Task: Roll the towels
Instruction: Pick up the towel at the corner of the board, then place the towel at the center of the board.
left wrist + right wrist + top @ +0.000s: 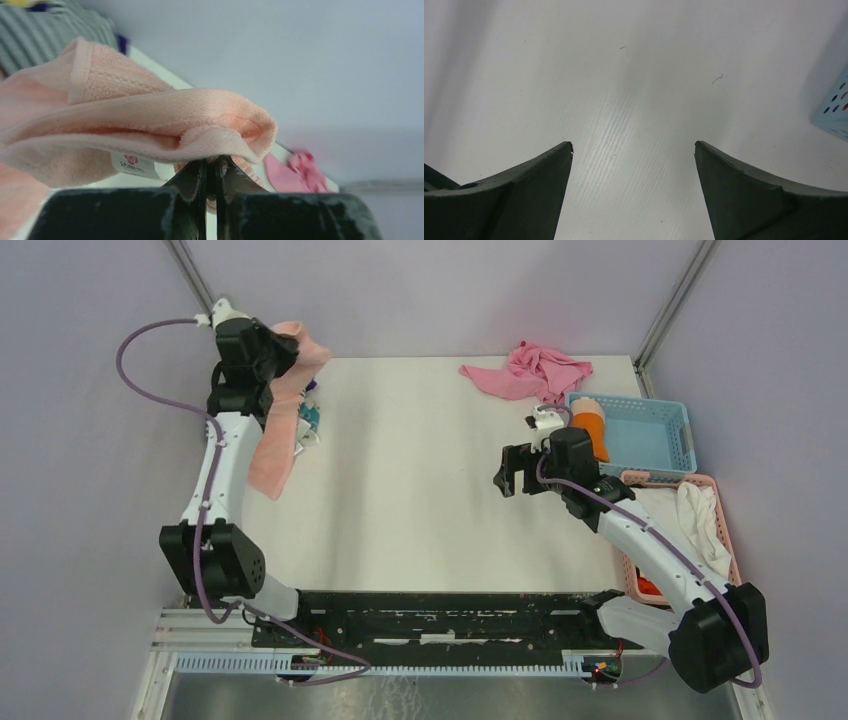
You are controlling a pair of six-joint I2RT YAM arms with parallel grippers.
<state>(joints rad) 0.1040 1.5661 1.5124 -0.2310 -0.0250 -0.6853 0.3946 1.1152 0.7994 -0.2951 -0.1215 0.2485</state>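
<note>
Two towels: a pale pink towel (272, 445) with a white label (132, 164), and an orange towel (591, 430).
Pale pink towel, place: at the table's (420, 500) far left corner, lifted, hanging in a long drape along the left edge, its lower end at or near the surface.
Orange towel, place: standing in the blue basket (655, 440) at the right edge; it looks already rolled.
Left gripper (212, 167): jaws pinched tight on a folded lip of the pale pink towel, the cloth bunched in thick folds above the fingertips.
Right gripper (512, 472): jaws spread wide, holding nothing, hovering above bare table just beside the blue basket.
Other cloth: a bright pink cloth (530, 370) crumpled at the far edge; a white cloth (702, 520) in the pink basket (640, 585) at the near right.
Clutter: small coloured items (310, 422) lie under the hanging towel; what they are I cannot tell.
Step, as I judge it: carrying the pale pink towel inward to spread it flat.
Risk, slip: the grip takes only a fold, so a quick swing could pull the cloth free.
Risk, snag: the trailing end could drag the small items along.
Risk, bunching: laid down folded like this, the towel would roll lopsided.
Risk, edge: dropped here, it could slide off the left edge.
</note>
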